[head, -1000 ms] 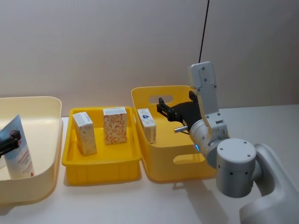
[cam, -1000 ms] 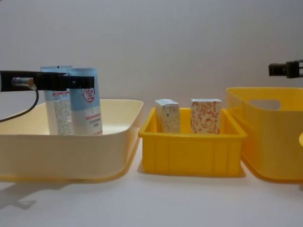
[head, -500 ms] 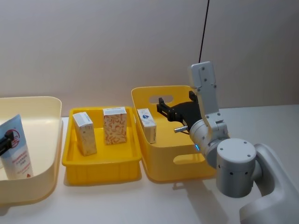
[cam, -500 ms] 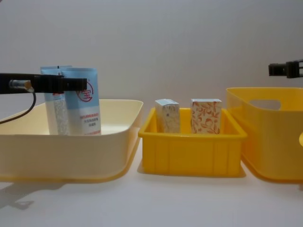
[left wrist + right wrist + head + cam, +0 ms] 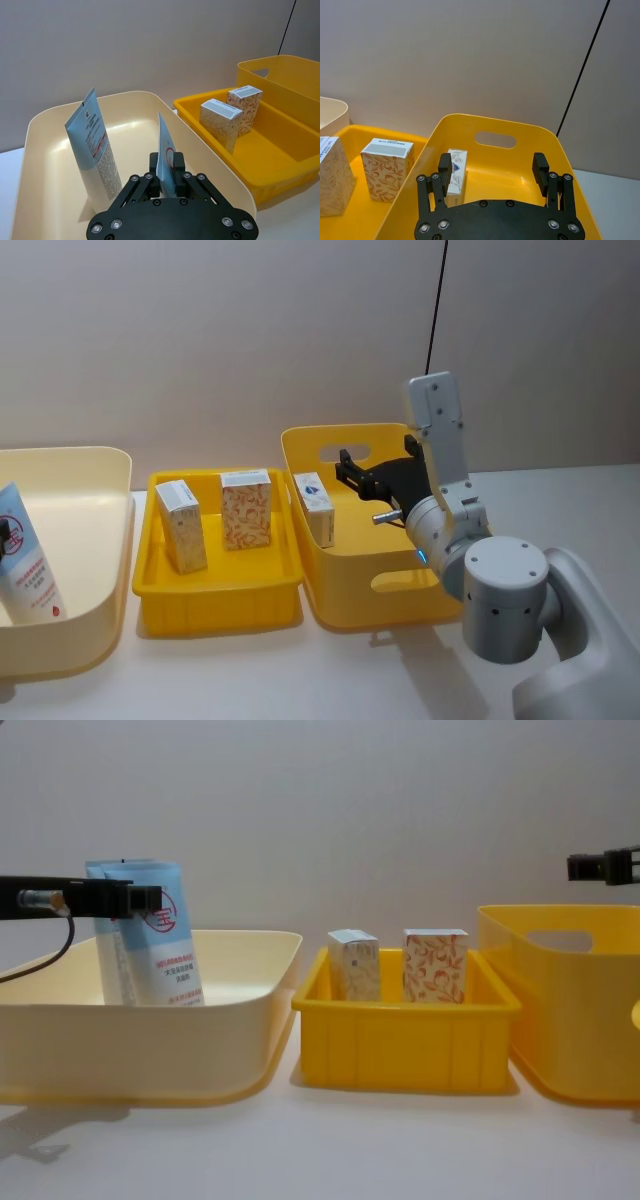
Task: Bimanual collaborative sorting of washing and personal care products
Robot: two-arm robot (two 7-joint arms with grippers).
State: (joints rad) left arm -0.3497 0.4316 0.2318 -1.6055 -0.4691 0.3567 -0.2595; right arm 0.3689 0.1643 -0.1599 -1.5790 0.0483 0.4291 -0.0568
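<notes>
Our left gripper (image 5: 166, 163) is pinched on the logo tube (image 5: 170, 960), which leans in the cream tray (image 5: 150, 1040) right beside the other tube (image 5: 92, 145). Let go now and we reckon it topples into its neighbour. Right gripper (image 5: 492, 167) hangs open over the deep bin (image 5: 520, 131).

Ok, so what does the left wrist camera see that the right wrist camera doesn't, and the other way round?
Left wrist, not right wrist: two light-blue tubes in the cream bin, with the left pincer closed on the red-logo tube. Right wrist, not left wrist: the right pincer, open, above the deep yellow bin, and the white carton standing inside it. Both: the shallow yellow tray with its two patterned cartons, and the deep yellow bin.
</notes>
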